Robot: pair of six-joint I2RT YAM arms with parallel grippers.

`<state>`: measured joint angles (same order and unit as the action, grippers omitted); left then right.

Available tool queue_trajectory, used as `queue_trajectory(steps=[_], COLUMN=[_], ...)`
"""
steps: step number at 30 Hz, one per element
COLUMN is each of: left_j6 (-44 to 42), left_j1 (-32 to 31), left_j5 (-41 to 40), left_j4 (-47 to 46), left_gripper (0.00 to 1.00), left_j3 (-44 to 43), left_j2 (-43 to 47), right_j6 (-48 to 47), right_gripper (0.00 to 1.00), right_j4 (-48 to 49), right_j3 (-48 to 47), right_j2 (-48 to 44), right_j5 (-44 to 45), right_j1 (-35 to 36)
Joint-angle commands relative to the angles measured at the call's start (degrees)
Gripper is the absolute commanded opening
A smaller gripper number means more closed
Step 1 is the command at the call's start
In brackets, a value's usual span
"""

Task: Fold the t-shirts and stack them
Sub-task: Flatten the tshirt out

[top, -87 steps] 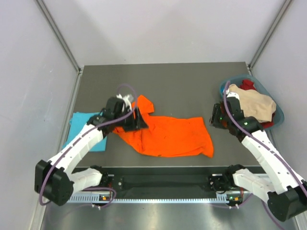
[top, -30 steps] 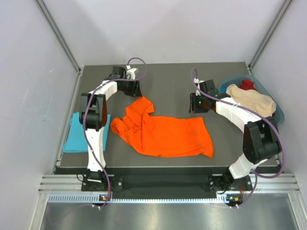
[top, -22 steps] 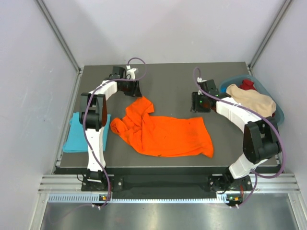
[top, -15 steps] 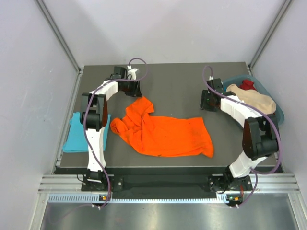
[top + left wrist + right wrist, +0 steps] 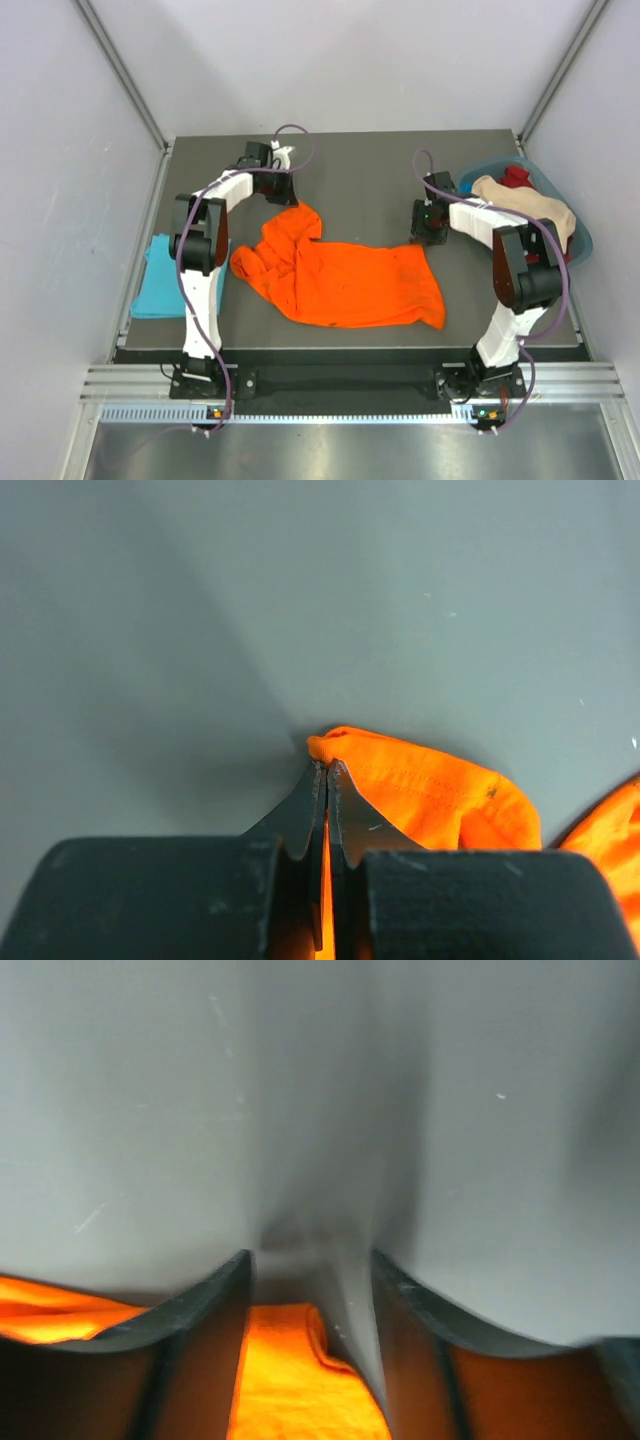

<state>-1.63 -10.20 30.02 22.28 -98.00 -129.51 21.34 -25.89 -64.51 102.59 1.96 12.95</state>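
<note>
The orange t-shirt (image 5: 345, 275) lies spread and wrinkled in the middle of the dark table (image 5: 350, 160). My left gripper (image 5: 284, 196) is at its far left corner. In the left wrist view that gripper (image 5: 326, 768) is shut on a pinched fold of the orange cloth (image 5: 430, 792). My right gripper (image 5: 424, 231) is at the shirt's far right corner. In the right wrist view it (image 5: 310, 1258) stands open, its fingers on either side of the orange corner (image 5: 285, 1360). The turquoise t-shirt (image 5: 172, 277) lies folded at the table's left edge.
A blue basket (image 5: 584, 243) at the right edge holds a beige garment (image 5: 528, 215) and a red one (image 5: 516, 177). Grey walls close in the table on three sides. Both arms arch over the table's sides.
My left gripper has shut on the orange shirt's far left corner. My right gripper has shifted from nearer the basket down onto the shirt's far right corner, with its jaws a little wider.
</note>
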Motion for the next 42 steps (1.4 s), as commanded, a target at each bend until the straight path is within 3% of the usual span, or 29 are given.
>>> queue_trajectory(steps=[1,2,3,5,9,12,17,20,24,27,32,36,42], left_j6=[4.61,6.62,7.86,10.75,14.63,17.35,19.2,19.56,20.7,21.05,20.26,20.79,22.54], left_j1=[-0.17,-0.17,-0.17,-0.17,-0.09,-0.09,-0.09,-0.17,-0.17,-0.17,-0.17,-0.17,-0.17], left_j5=[-4.78,-6.1,-9.33,-13.3,-21.92,-26.93,-31.42,-27.85,-28.43,-29.23,-29.23,-28.79,-29.49], left_j4=[-0.13,-0.05,0.39,2.15,5.22,7.15,12.6,11.13,11.72,12.35,13.31,11.82,16.72], left_gripper=[0.0,0.0,0.0,0.0,0.0,0.0,0.0,0.0,0.0,0.0,0.0,0.0,0.0], left_j3=[-0.26,-0.96,-1.93,-5.7,-11.68,-14.32,-14.34,-7.58,-0.72,3.85,6.93,10.63,15.64], left_j2=[4.7,5.4,6.54,8.13,14.44,19.01,23.68,29.13,36.33,40.63,45.12,49.6,54.27], right_j6=[0.98,0.81,0.54,-1.03,-3.06,-3.5,-3.41,-3.41,-2.29,3.58,15.3,6.9,2.83], right_gripper=[0.47,0.38,0.16,0.01,0.0,0.0,0.0,0.0,0.29,0.38,0.47,0.59,0.69], right_j4=[1.98,2.07,1.81,0.15,-5.21,-6.45,-7.95,-7.6,-7.51,-8.38,-7.01,-0.85,2.42], right_j3=[-0.79,-1.75,-2.63,-5.78,-15.45,-17.22,-13.11,-6.88,-3.01,1.66,11.84,12.75,9.58], right_j2=[1.21,1.21,1.21,0.86,-3.69,-10.27,-16.62,-19.35,-21.11,-23.83,-32.96,-33.6,-22.88], right_j5=[-3.17,-3.53,-3.54,-2.32,4.18,8.75,11.66,11.06,8.33,6.39,5.08,5.34,-0.37], right_j1=[-0.38,-0.29,-0.29,-0.47,-0.56,-0.56,-0.56,-0.65,-0.56,-0.38,-0.21,-0.38,-0.56])
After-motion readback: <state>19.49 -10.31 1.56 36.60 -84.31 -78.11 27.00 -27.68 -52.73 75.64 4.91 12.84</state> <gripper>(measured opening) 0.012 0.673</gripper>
